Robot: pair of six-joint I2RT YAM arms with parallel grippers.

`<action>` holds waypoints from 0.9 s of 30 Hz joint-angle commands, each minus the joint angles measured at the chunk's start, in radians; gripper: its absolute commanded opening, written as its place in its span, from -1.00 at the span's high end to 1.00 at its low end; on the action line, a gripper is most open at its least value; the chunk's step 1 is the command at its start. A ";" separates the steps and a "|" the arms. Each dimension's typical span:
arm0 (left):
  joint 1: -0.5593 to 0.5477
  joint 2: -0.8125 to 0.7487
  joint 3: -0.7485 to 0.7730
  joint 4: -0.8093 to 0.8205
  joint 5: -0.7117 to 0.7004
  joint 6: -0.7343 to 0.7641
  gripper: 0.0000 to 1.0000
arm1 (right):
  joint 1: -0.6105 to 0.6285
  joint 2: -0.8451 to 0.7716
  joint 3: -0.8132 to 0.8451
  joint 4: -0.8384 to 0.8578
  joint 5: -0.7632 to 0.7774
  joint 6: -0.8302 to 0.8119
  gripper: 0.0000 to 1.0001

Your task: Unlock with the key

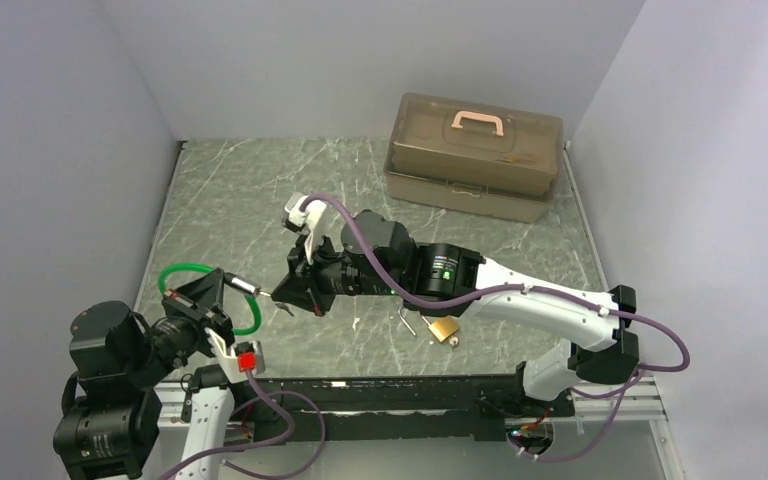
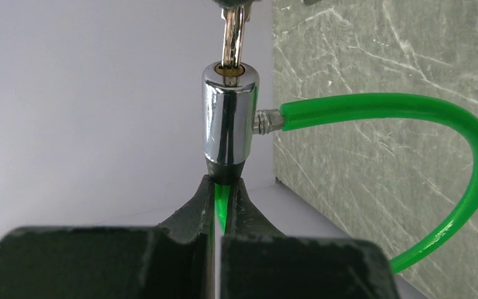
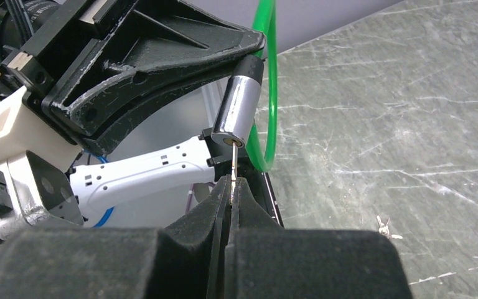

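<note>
Left end effector (image 2: 223,190) pinching green cable (image 2: 411,106) under chrome lock cylinder (image 2: 229,118), right end effector (image 3: 231,187) pinching key (image 2: 232,34) inserted in it

Our black left arm (image 1: 110,350) sits folded, left fingers (image 2: 193,213) pinched together; our white right arm (image 1: 540,298) reaches across, right fingers (image 3: 215,208) pinched just ahead.

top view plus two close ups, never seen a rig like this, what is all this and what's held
Two robot arms are bolted at the near edge of a table. One camera looks down from above; the others ride on each wrist. The left gripper is shut on a green cable lock, just below its chrome barrel. The right gripper pinches the key, its tip in the barrel's keyhole. On the table lie a brass padlock and a brown toolbox.
</note>
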 commanded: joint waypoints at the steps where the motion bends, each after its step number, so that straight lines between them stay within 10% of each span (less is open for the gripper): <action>1: 0.001 0.047 0.033 0.035 0.213 -0.141 1.00 | -0.010 0.004 0.006 0.202 -0.046 0.012 1.00; 18: 0.004 0.054 -0.086 0.052 0.064 -0.028 1.00 | -0.051 0.141 0.182 0.037 -0.128 0.008 1.00; 27: 0.004 0.008 -0.164 0.107 0.096 0.016 1.00 | -0.130 -0.019 -0.001 0.033 -0.228 0.020 1.00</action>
